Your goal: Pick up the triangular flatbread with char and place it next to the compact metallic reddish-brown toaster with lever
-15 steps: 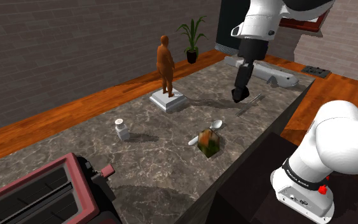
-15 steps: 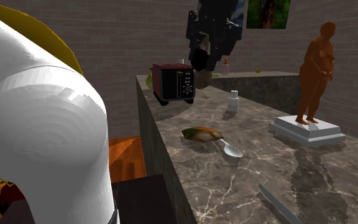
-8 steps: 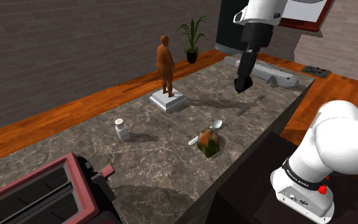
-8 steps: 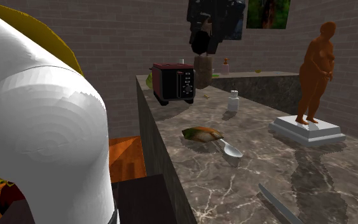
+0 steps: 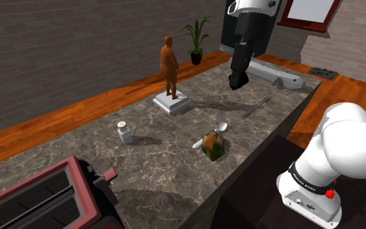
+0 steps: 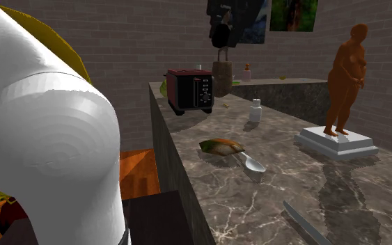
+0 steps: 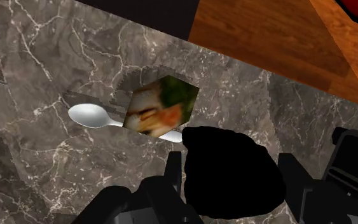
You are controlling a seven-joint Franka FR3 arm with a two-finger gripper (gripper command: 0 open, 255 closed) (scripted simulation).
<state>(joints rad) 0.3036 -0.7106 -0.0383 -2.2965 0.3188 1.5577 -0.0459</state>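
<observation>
Gripper is hanging high above the far end of the marble counter, well apart from everything on it. It is carrying nothing of the task, and I cannot tell how far open it is.

Reading the shoulder view from its left, the reddish-brown toaster is sitting at the near corner with its lever sticking out toward the middle. A small white shaker is standing next, then an orange-brown figurine on a pale base.

Further right, the triangular flatbread is lying flat close to the counter's front edge, mottled green and brown. A spoon is touching it. In the wrist view the spoon's handle seems to be running under the flatbread. A knife is lying beyond, apart from both.

The flatbread is probably going to handle as light, thin and somewhat limp, with charred edges that may crumble. Taking it across a narrow corner on the side away from the spoon looks safest, coming in low and squeezing gently. A hard pinch risks folding or tearing it, and a careless one risks dragging the spoon along.
</observation>
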